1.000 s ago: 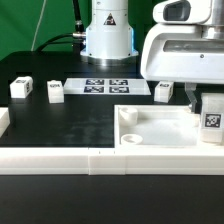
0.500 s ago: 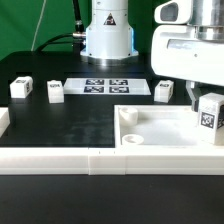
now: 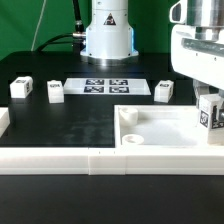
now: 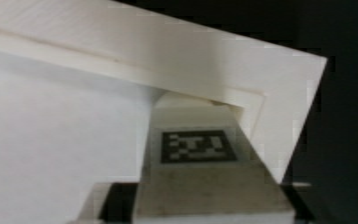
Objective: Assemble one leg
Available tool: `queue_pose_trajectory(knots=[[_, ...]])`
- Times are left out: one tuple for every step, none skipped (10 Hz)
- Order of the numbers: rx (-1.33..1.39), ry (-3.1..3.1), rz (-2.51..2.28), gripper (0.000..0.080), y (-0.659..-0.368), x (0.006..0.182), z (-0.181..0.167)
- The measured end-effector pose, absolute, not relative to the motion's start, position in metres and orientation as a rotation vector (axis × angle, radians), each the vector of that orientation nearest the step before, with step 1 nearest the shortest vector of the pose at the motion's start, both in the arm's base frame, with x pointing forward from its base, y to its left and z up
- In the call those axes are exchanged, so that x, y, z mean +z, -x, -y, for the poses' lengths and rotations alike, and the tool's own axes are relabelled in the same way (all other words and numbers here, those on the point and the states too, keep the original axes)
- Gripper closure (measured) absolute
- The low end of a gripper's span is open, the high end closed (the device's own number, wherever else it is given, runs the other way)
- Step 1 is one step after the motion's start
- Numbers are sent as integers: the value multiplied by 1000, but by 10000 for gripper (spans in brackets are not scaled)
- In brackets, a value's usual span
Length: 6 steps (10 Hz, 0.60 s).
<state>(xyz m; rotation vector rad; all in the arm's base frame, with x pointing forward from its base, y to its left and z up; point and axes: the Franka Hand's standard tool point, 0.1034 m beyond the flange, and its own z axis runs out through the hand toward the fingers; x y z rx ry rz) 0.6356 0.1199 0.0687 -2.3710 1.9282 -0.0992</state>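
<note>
I have the hand point(image 3: 207, 104) closed on the leg point(image 3: 210, 116), its two fingers pressed against the block's sides. In the wrist view the leg point(image 4: 197, 145) fills the gap between the fingers point(image 4: 115, 203) of the hand point(image 4: 197, 200), with its black-and-white tag facing the camera. The leg hangs upright over the large white panel point(image 3: 165, 126), at the panel's end on the exterior view's right, and the wrist view puts it close to the inside of a raised corner of the panel point(image 4: 87, 110). I cannot tell whether its lower end touches the panel or sits just above it. The panel lies flat on the black table point(image 3: 70, 125), with a round socket point(image 3: 130, 138) showing in its corner toward the exterior view's left. One loose leg point(image 3: 164, 90) lies just behind the panel. A second loose leg point(image 3: 54, 92) and a third loose leg point(image 3: 19, 88) lie well away from the panel toward the exterior view's left. The marker board point(image 3: 107, 87) lies behind the panel, between the first and second of these. A long white rail point(image 3: 100, 160) runs along the panel's front edge.
</note>
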Motion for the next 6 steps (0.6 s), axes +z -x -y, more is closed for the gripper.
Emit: queue_pose_trajectory(knots=[[-91,2301,-2006,508,-635,69,-120],[-89,2270,-2040,508,-635,69,-120],[-89,2271,-2038,508,-635,69,-120],[-89,2280,-2030,508,-635,68,-120],[-92,2321,-1984,318,-635,68,-120],[-94,2348,-1953,318,-635,68,-120]])
